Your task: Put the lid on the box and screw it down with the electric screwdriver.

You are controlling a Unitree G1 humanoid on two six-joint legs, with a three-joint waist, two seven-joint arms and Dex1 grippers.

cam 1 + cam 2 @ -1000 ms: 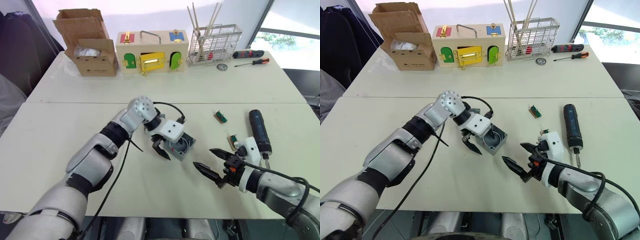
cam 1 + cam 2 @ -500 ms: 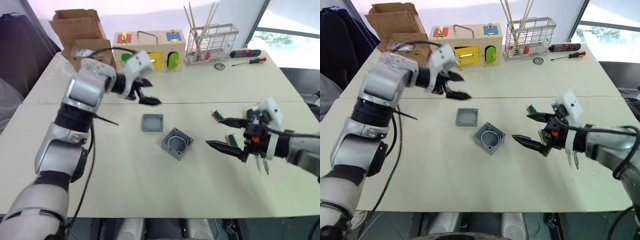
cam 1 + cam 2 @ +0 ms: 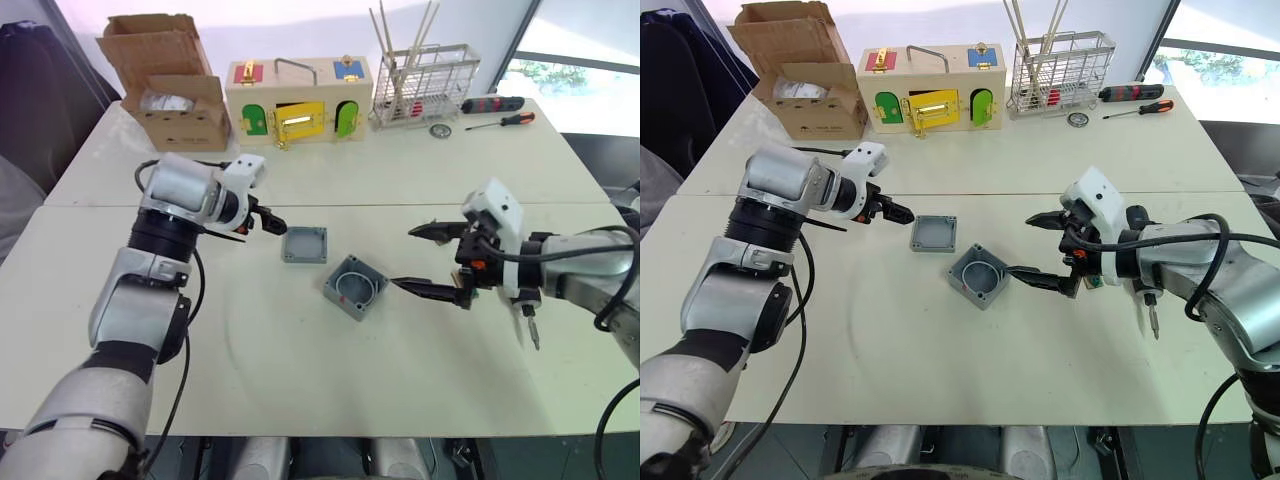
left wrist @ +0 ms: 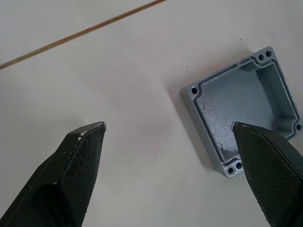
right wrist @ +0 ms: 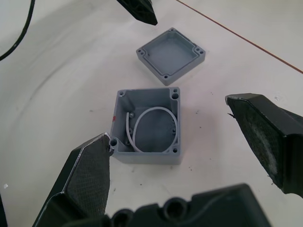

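The grey box (image 3: 355, 287) sits open side up near the table's middle, with a white wire loop inside and a red mark (image 5: 114, 118) on one wall. The lid (image 3: 304, 244) lies hollow side up just behind and left of it. My left gripper (image 3: 268, 222) is open, low over the table at the lid's left side, with nothing between its fingers (image 4: 80, 161). My right gripper (image 3: 405, 257) is open, just right of the box, empty. The electric screwdriver lies behind my right forearm, and just its two ends stick out.
Along the back of the table stand a cardboard carton (image 3: 170, 80), a wooden latch box (image 3: 300, 100) and a wire rack (image 3: 425, 85). Two manual screwdrivers (image 3: 495, 105) lie at the back right. A seam (image 3: 380, 205) crosses the table behind the lid.
My left gripper left the box, swung up and back, then came down beside the lid, which now lies apart from the box. My right gripper rose, staying right of the box.
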